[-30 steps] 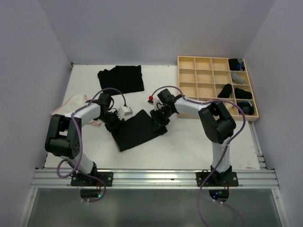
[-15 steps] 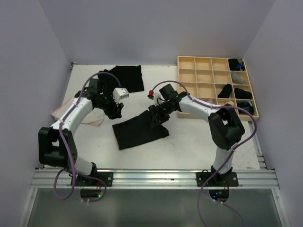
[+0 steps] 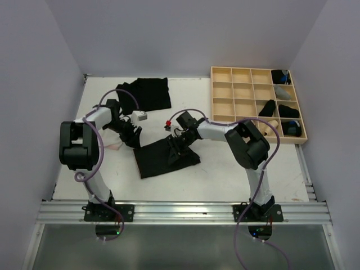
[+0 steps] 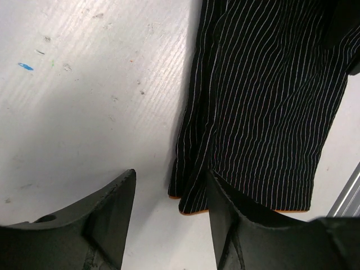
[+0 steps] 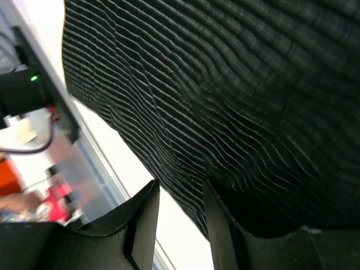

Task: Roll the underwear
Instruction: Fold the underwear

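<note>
Black pinstriped underwear (image 3: 166, 159) lying flat toward table (image 3: 225, 175) near edge. Top view: left gripper (image 3: 134, 139) hovering at its left corner, right gripper (image 3: 173, 151) over its middle. Left wrist: jaws gaping, empty, just beside hem; advising even pinch. Right wrist: jaws parted above cloth, gripping nothing; tight first tuck advisable.

The white worktop (image 3: 225, 174) is scuffed, with a tiny blue mark (image 4: 25, 66) on it. A pale wooden tray (image 3: 242, 83) with many square boxes sits at its far right corner. A metal rail (image 3: 185, 211) runs along the near edge. Plain pale walls (image 3: 185, 34) stand around.
</note>
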You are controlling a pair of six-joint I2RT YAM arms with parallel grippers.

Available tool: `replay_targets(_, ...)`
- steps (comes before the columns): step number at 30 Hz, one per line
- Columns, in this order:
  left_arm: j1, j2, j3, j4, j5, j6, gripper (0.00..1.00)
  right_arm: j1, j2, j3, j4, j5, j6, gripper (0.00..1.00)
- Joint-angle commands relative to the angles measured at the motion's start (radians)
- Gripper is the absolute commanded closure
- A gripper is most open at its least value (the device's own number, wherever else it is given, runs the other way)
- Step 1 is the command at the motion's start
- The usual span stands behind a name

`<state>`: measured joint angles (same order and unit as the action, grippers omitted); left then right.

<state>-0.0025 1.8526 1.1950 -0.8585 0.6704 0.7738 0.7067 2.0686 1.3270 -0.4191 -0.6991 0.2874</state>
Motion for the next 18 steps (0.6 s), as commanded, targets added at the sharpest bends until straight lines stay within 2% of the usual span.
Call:
replay_targets(1, 0.002, 0.054, 0.026, -0.011, 0.049, 0.019, 0.44, -0.013, 0.091, 0.092, -0.101, 0.085, -0.097, 0.58)
replay_targets(6, 0.002, 0.095, 0.025, -0.007, 0.055, -0.002, 0.6, -0.023, 0.139, 0.159, -0.129, 0.144, -0.198, 0.59)
replay_targets(7, 0.002, 0.099, 0.026, -0.011, 0.06, -0.001, 0.68, -0.026, 0.146, 0.173, -0.138, 0.141, -0.224, 0.59)
replay_targets(11, 0.015, 0.105, 0.012, -0.019, 0.09, -0.011, 0.88, -0.027, 0.165, 0.268, -0.19, 0.16, -0.328, 0.6)
replay_targets(15, 0.044, 0.071, -0.02, 0.031, 0.097, -0.062, 1.0, -0.036, 0.165, 0.314, -0.201, 0.211, -0.364, 0.62)
replay_targets(18, 0.061, 0.024, -0.055, 0.088, 0.083, -0.111, 1.0, -0.055, 0.121, 0.321, -0.184, 0.213, -0.302, 0.63)
